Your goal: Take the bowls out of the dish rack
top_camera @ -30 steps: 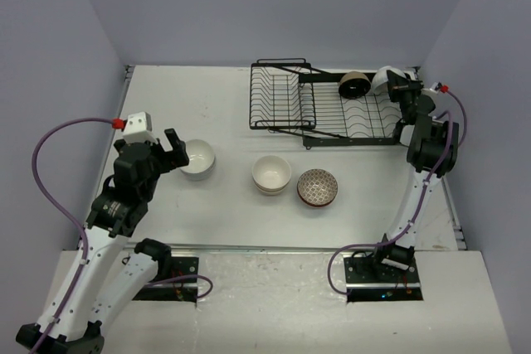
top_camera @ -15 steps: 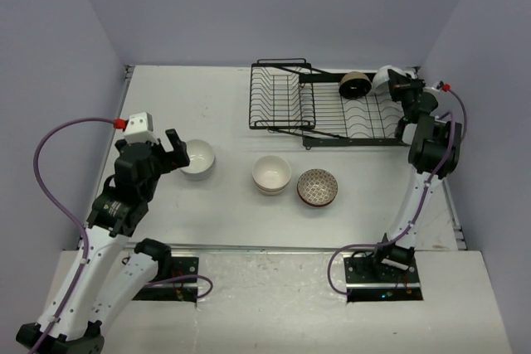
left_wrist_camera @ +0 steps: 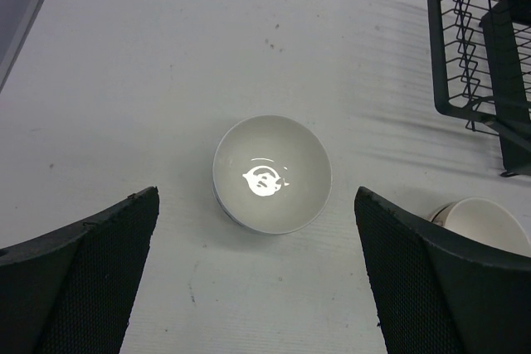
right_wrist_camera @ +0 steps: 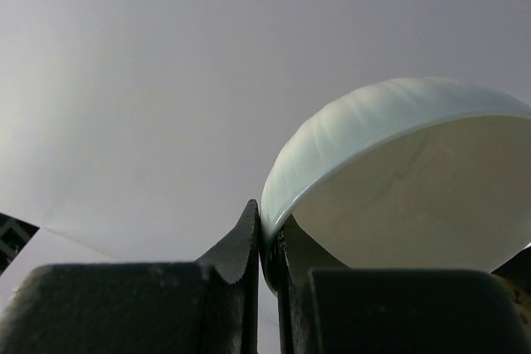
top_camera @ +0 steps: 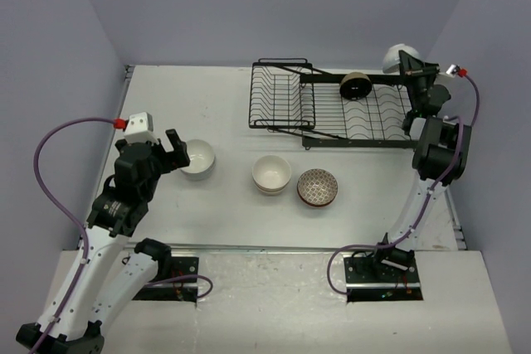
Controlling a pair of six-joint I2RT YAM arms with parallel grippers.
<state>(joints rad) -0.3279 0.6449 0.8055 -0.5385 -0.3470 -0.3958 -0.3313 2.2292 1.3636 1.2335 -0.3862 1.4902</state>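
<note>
My right gripper (top_camera: 408, 64) is shut on the rim of a plain white bowl (top_camera: 397, 57) and holds it in the air above the right end of the black dish rack (top_camera: 332, 105); the bowl also shows in the right wrist view (right_wrist_camera: 398, 180), pinched between the fingers. A bowl with a black inside (top_camera: 354, 84) stands on edge in the rack's tray. My left gripper (left_wrist_camera: 257, 279) is open and empty, high up and well away from a white bowl (left_wrist_camera: 272, 173) on the table, also in the top view (top_camera: 197, 159).
A stack of cream bowls (top_camera: 271, 175) and a reddish-brown patterned bowl (top_camera: 318, 187) sit on the table in front of the rack. The rack's upright slotted section (top_camera: 282, 99) holds nothing. Walls close in on the left, back and right.
My right gripper has lifted the white bowl up out of the rack's right end and swung it toward the back right corner. The left arm has not moved.
</note>
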